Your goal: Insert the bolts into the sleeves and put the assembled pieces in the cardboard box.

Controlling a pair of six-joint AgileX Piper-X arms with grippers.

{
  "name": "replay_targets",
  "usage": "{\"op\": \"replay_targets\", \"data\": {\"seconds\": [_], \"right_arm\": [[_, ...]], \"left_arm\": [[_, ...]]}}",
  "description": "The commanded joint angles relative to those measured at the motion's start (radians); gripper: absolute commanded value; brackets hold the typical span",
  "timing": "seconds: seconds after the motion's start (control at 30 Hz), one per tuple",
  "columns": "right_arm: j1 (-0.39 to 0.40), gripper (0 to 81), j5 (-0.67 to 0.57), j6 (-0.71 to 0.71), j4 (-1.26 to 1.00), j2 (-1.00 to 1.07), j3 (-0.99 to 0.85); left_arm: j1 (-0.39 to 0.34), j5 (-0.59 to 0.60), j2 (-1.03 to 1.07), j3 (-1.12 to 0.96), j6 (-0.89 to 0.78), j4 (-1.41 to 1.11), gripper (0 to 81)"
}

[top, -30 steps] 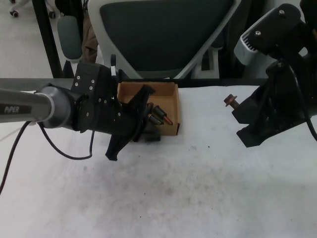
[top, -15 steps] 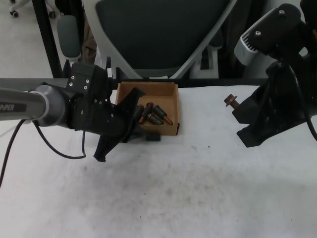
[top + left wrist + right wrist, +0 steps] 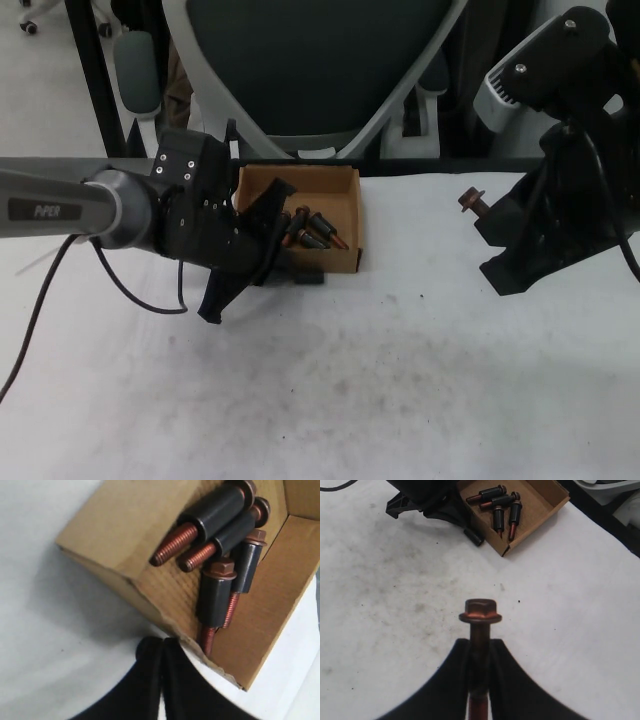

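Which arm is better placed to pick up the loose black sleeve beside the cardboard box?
Left: the left claw, empty, sits beside the sleeve; the right claw, far off, holds a bolt.

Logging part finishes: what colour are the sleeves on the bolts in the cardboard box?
Black cylindrical sleeves, over copper-coloured threaded bolts; clearest in the left wrist view.

One piece of lettering is there to read: a short word in white letters printed along the grey round tube of the left arm [image 3: 48, 211], above the white worktop [image 3: 400, 380]. The brown cardboard box [image 3: 340, 262] and the copper-coloured hex-head bolt [image 3: 480, 614] carry no mark that I can make out.
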Motion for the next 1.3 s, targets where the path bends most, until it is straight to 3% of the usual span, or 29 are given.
{"op": "replay_targets", "data": {"seconds": [0.0,0.73,1.27], "right_arm": [[-0.001,0.3,0.001,-0.002,-0.005,-0.015,-0.002],[-0.001,0.3,0.0,-0.002,0.011,-0.015,-0.002],[-0.001,0.3,0.0,-0.002,0.034,-0.015,-0.002]], "left_arm": [[0.008,-0.032,0.003,-0.016,-0.004,-0.045,0.8],[0.012,0.066,0.018,-0.019,-0.004,-0.184,0.8],[0.01,0.057,0.021,-0.019,0.004,-0.068,0.8]]}}
